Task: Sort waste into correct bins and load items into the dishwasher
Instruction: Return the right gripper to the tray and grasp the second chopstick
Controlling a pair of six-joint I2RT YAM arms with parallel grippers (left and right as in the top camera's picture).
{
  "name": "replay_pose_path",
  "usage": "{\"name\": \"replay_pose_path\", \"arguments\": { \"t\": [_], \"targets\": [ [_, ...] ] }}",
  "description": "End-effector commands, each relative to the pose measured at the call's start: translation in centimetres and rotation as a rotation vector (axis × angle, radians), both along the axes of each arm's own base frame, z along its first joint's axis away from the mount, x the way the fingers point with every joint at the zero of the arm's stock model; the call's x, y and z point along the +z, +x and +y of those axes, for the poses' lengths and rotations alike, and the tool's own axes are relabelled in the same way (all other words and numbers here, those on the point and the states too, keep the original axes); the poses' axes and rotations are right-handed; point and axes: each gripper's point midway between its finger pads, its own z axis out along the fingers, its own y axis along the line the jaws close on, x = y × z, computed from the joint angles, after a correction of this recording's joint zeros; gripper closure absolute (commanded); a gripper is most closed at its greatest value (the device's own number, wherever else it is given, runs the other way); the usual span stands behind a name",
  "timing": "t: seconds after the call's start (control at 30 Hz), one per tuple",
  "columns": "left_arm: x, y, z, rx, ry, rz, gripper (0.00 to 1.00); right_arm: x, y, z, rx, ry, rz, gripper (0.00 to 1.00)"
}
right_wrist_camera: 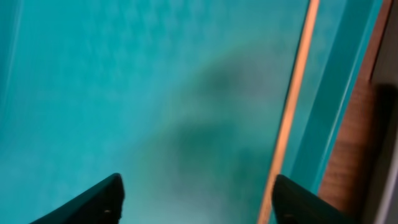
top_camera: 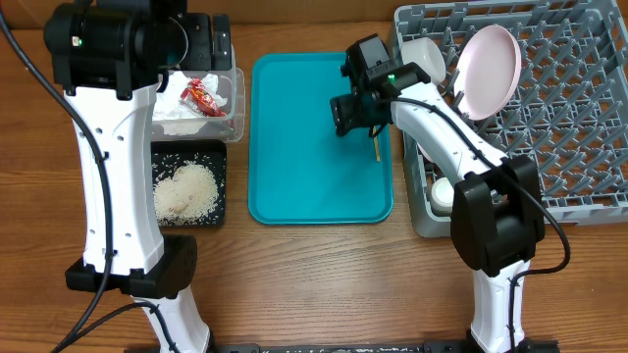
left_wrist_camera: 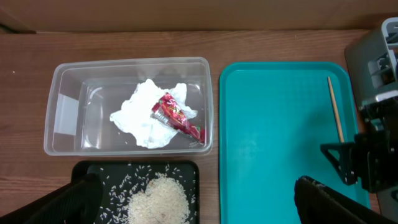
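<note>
Right hand (right_wrist_camera: pixel 199 208): fingers spread wide, holding nothing, low over the teal tray (top_camera: pixel 294 147). Chopstick (right_wrist_camera: pixel 292 112): one, flat on that tray by its right rim, between the spread fingers. Left hand (left_wrist_camera: pixel 199 208): wide, empty. Clear tub (left_wrist_camera: pixel 62 124), far left: napkin (left_wrist_camera: pixel 140 118), red wrapper (left_wrist_camera: pixel 177 118). Black tray (top_camera: pixel 218 167), just nearer: rice (top_camera: pixel 184 191). Grey rack (top_camera: pixel 579 147), right of bench (top_camera: pixel 314 275): pale plate (top_camera: pixel 489 69) on edge.

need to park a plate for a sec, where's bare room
The teal tray is bare across its left and middle, between the clear tub and the chopstick by its right edge. Bare table runs in front of it. Crowded: around the right end effector, and the dish rack.
</note>
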Motion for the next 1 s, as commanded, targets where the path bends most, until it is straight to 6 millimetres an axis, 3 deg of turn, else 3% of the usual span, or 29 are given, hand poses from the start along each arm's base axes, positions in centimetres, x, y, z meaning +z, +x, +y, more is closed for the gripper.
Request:
{"name": "replay_pose_path", "arguments": {
  "t": [0.0, 0.5, 0.67, 0.83, 0.97],
  "targets": [
    [0.5, -0.4, -0.1, -0.004, 0.004, -0.011, 0.00, -0.6, 0.5, -0.9, -0.001, -0.044, -0.034, 0.24],
    [0.5, -0.4, -0.1, -0.004, 0.004, -0.011, 0.00, -6.3, -0.3, -3.6, -0.044, -0.097, 0.027, 0.28],
    [0.5, -0.4, -0.1, -0.004, 0.004, -0.011, 0.00, -8.0, -0.9, -3.7, -0.039, -0.107, 0.070, 0.45],
    [0.5, -0.4, -0.1, -0.004, 0.004, -0.011, 0.00, -8.2, -1.2, -3.5, -0.037, -0.106, 0.082, 0.58],
    [0.5, -0.4, -0.1, -0.004, 0.004, -0.011, 0.00, -8.4, -2.0, -3.6, -0.031, -0.116, 0.111, 0.78]
  ]
}}
